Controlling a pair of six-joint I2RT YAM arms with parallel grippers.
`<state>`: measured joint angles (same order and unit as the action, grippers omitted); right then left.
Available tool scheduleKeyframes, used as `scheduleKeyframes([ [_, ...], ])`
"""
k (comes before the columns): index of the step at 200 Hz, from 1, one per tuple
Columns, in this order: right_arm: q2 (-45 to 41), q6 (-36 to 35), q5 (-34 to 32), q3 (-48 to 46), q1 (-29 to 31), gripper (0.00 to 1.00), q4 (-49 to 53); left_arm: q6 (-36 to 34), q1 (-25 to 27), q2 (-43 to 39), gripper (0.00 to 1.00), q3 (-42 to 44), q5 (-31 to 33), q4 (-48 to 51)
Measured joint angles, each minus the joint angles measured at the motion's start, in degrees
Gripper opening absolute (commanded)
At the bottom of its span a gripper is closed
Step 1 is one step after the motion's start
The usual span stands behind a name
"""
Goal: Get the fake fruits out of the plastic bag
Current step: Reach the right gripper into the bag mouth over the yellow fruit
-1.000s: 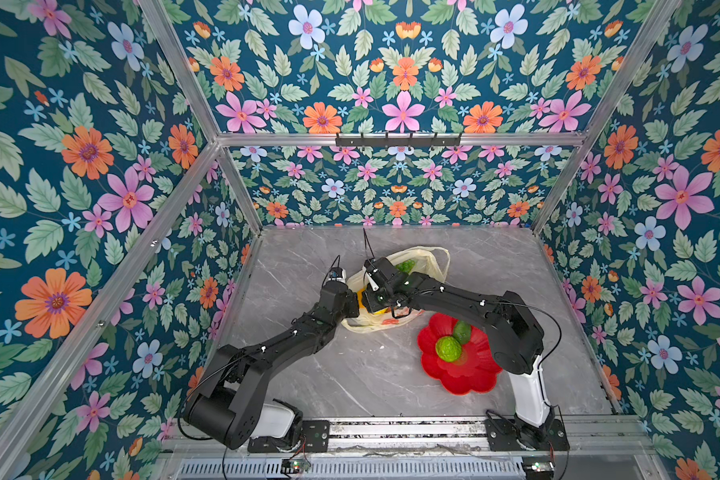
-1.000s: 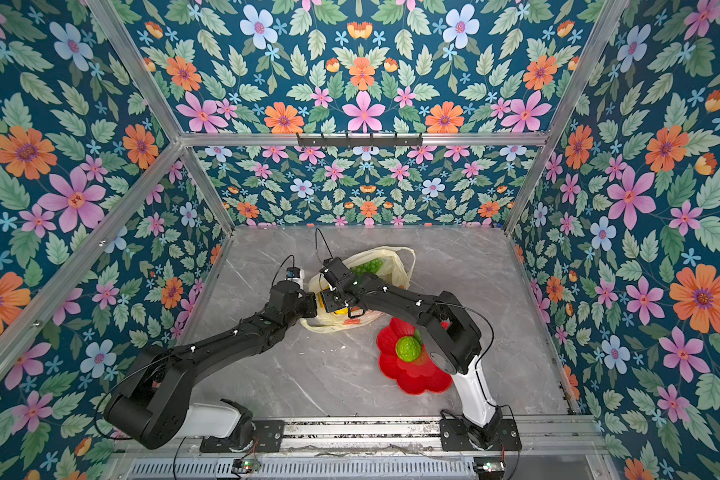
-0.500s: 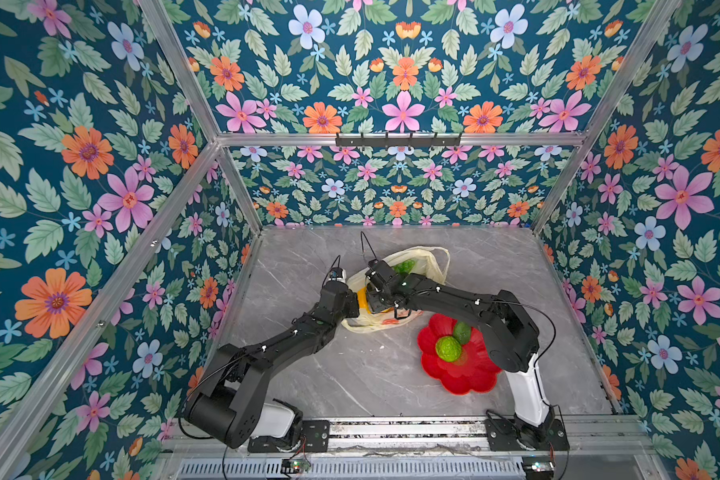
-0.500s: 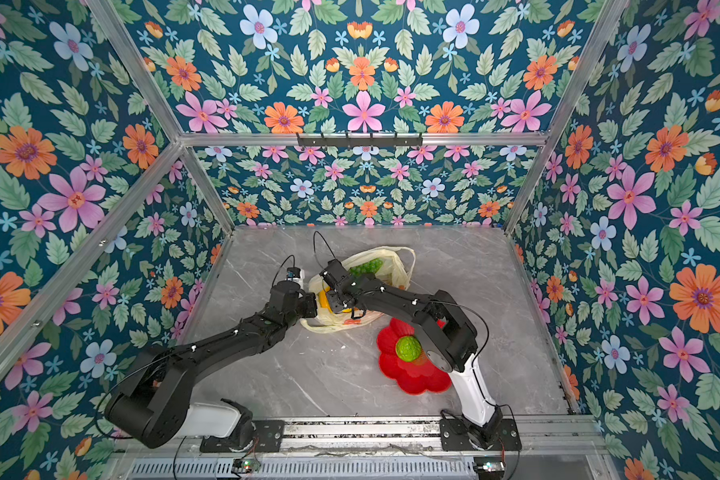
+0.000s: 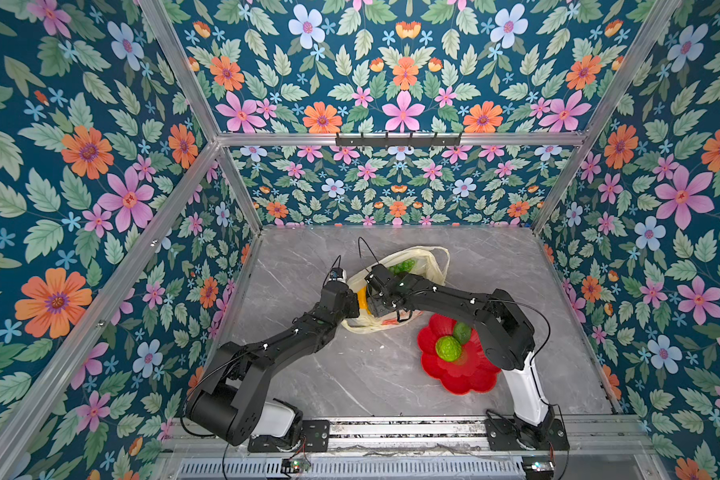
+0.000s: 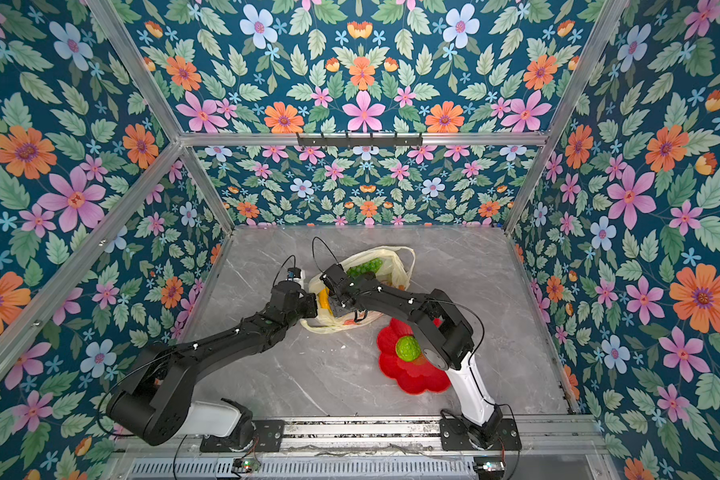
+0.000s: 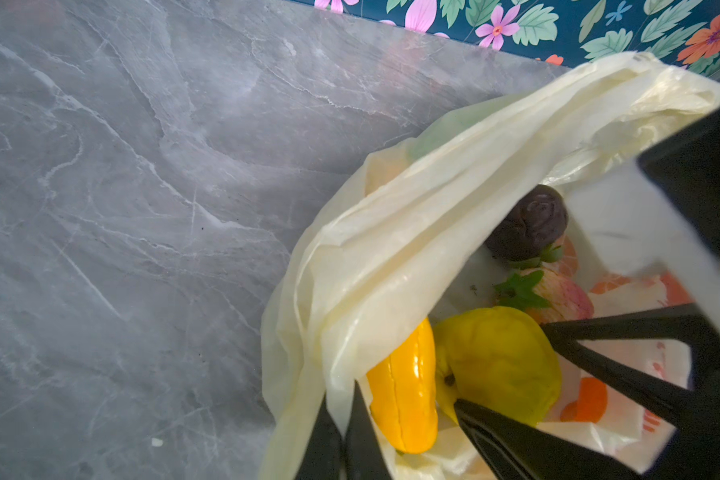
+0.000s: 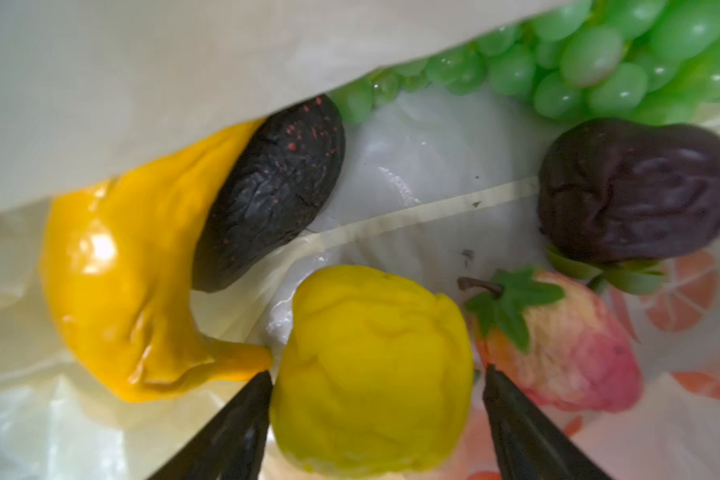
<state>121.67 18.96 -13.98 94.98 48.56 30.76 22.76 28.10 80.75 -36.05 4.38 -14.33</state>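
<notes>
You are spreading your right gripper (image 8: 377, 372) wider, open astride the lemon (image 8: 371, 328) inside the bag (image 7: 391, 249), while your left gripper (image 7: 341, 415) is clamping the bag's rim, so you are lining up the next pick.

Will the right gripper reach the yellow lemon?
Probably yes. The right gripper's jaws stand open on either side of the yellow lemon, nothing between, and the left gripper holds the plastic bag's mouth up.
</notes>
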Motion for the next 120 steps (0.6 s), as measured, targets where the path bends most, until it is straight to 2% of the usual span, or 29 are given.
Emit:
scheduleKeyframes([
  [39,-0.4,0.0,-3.5,2.5,0.8,0.82,3.0,0.0,0.0,0.1,0.07,-0.1,0.0,0.0],
  [65,-0.2,-1.3,-5.7,4.7,2.6,0.78,4.1,0.0,0.0,0.1,0.07,-0.1,0.0,0.0],
  [120,2.1,-5.6,-4.2,6.9,3.0,0.73,4.1,0.0,0.0,0.1,0.07,-0.2,0.0,0.0],
])
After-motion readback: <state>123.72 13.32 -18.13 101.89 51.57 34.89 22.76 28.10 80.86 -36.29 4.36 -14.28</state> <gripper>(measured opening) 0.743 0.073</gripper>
